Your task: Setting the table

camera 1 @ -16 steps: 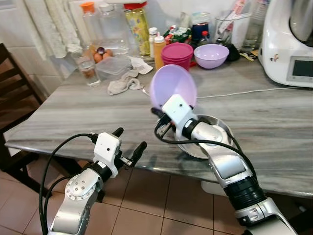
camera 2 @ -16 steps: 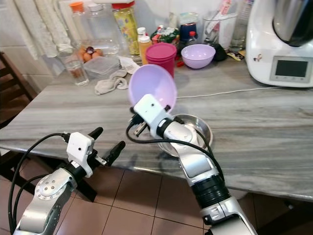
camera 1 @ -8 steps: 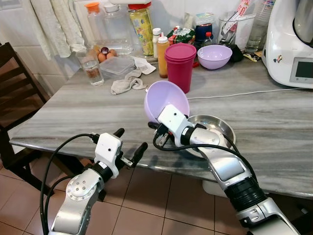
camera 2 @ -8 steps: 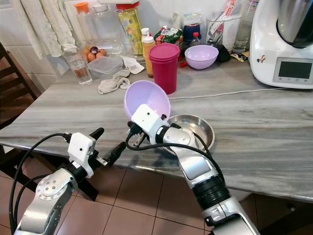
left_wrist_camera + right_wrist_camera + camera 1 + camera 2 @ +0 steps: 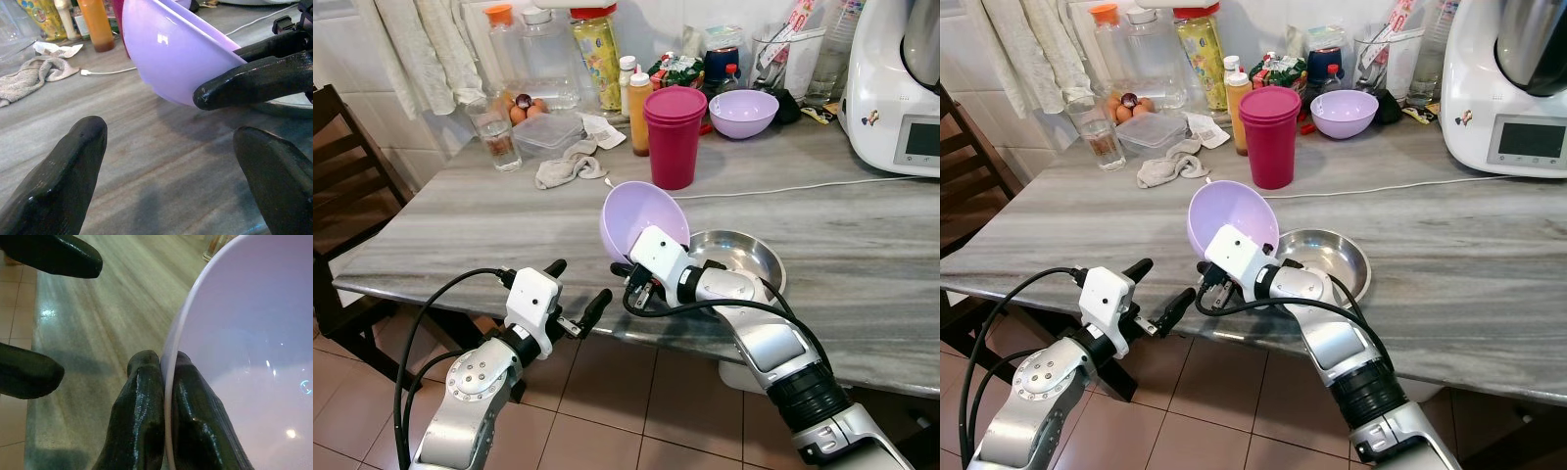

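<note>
My right gripper (image 5: 634, 262) is shut on the rim of a lilac plastic bowl (image 5: 637, 219), holding it tilted just above the grey marble table (image 5: 460, 225) near its front edge. In the right wrist view the two black fingers (image 5: 146, 416) pinch the bowl's rim (image 5: 171, 382). A steel bowl (image 5: 734, 257) sits on the table right behind that hand. My left gripper (image 5: 576, 289) is open at the table's front edge, left of the lilac bowl; its wrist view faces the bowl's underside (image 5: 171, 58).
At the back stand a magenta tumbler stack (image 5: 674, 122), a second lilac bowl (image 5: 740, 113), bottles, a glass (image 5: 495, 132), a cloth (image 5: 566, 168) and a white kitchen machine (image 5: 891, 88) with its cable. A dark chair (image 5: 342, 186) is at the left.
My right gripper has lowered the lilac bowl from well above the table to just over it, tipping it flatter. The head camera shifted slightly. The left gripper has stayed where it was.
</note>
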{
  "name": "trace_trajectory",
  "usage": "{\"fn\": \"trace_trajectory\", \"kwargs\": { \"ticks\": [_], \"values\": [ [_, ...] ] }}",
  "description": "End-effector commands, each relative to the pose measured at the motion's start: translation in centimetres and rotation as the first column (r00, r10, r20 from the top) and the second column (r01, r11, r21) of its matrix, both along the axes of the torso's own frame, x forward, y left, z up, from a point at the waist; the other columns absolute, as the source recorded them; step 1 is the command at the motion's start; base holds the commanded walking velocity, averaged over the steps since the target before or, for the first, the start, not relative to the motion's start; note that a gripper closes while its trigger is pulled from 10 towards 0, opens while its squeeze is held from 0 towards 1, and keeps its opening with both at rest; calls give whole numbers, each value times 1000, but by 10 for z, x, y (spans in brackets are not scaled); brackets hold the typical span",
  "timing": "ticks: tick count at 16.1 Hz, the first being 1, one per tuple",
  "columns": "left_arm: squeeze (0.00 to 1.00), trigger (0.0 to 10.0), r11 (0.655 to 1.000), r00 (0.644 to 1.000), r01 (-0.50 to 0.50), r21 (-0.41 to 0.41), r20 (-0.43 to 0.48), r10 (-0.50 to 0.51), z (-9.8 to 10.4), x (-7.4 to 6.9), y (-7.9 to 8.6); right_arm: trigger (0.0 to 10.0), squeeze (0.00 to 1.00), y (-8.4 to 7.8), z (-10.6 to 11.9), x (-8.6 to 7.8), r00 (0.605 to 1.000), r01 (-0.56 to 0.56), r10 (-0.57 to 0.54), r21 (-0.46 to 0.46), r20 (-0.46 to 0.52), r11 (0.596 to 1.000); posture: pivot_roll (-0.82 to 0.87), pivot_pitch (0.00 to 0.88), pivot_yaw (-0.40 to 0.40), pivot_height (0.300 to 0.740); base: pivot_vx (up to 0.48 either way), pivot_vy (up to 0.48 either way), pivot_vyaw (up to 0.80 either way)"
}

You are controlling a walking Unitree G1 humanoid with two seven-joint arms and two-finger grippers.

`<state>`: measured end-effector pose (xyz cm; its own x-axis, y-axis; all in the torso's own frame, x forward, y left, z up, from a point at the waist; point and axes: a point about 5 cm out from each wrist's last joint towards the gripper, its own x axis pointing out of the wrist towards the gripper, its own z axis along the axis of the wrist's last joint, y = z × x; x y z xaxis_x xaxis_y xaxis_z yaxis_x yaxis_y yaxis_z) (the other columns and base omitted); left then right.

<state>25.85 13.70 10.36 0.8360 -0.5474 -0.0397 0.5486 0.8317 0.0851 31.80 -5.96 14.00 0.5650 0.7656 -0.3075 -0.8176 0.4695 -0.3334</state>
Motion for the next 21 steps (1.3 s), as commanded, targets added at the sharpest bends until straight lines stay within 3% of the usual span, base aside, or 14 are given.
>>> {"fn": "trace_trajectory", "kwargs": {
  "ticks": [1,2,3,12,17,21],
  "values": [
    [0,10000,1000,1000,3,11,9,-3,4,-1,2,10000,773,1,-4,-2,1000,-16,16,-25,-9,1000,-217,38,131,740,0,0,0],
    [0,10000,1000,1000,16,5,6,-16,4,-2,1,10000,769,0,-6,-2,1000,-11,11,-29,-8,1000,-217,38,131,740,0,0,0],
    [0,10000,1000,1000,24,3,4,-24,3,-3,1,10000,875,-1,-7,-3,1000,-9,9,-30,-8,1000,-217,38,132,740,0,0,0],
    [0,10000,999,999,32,5,-4,-32,1,-2,3,10000,882,-9,-5,3,996,67,-64,-47,56,997,-222,38,135,740,0,0,0],
    [0,10000,1000,1000,22,8,-2,-22,1,-1,5,10000,882,-12,15,10,978,141,-144,30,154,990,-220,38,135,740,0,0,0],
    [0,10000,1000,1000,16,9,4,-16,4,1,5,10000,902,-30,44,5,918,268,-305,170,253,948,-223,37,140,740,0,0,0]
  ]
}}
